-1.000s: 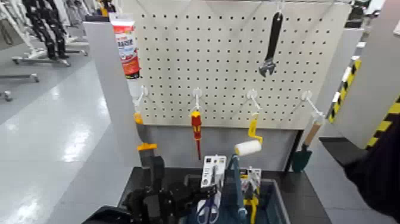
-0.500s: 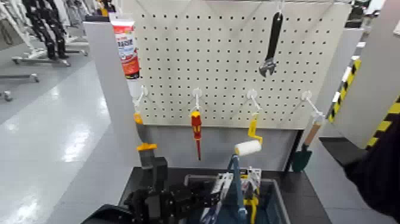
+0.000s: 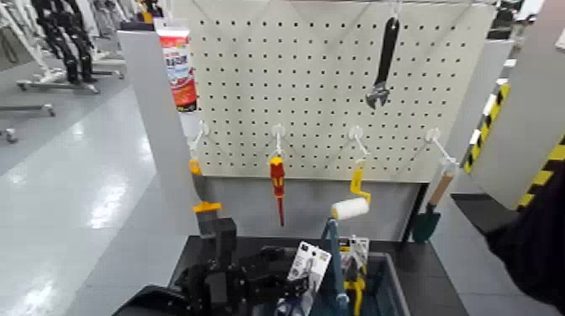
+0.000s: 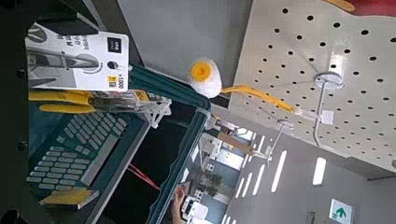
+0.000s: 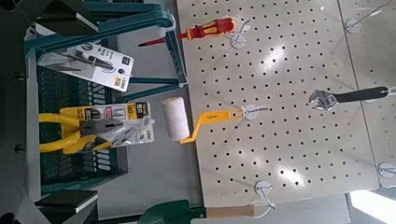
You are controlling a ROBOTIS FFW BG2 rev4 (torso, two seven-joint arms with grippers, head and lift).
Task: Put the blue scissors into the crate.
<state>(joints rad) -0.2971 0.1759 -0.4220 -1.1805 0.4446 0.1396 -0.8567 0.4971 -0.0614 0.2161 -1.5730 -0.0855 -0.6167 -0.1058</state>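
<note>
The blue scissors, on their white-and-grey card (image 3: 308,260), lean tilted over the near left part of the crate (image 3: 388,290), just left of its upright handle bar (image 3: 334,256). My left gripper (image 3: 284,283) is open by the card's lower part on the left. The blue loop handles are mostly hidden low behind the gripper. The left wrist view shows the card (image 4: 75,56) above the crate's grid floor (image 4: 79,159). The right wrist view shows the card (image 5: 93,63) inside the crate (image 5: 65,163). My right arm (image 3: 534,244) is held off at the right.
A carded yellow pliers (image 3: 356,277) lies in the crate. On the pegboard (image 3: 336,84) behind hang a red-and-yellow screwdriver (image 3: 277,181), a paint roller (image 3: 351,206), a wrench (image 3: 384,63), a trowel (image 3: 429,214) and a tube (image 3: 178,67).
The card stood upright above the crate's left part one second ago. It has since tipped over to the right and sunk lower, and my left gripper has opened.
</note>
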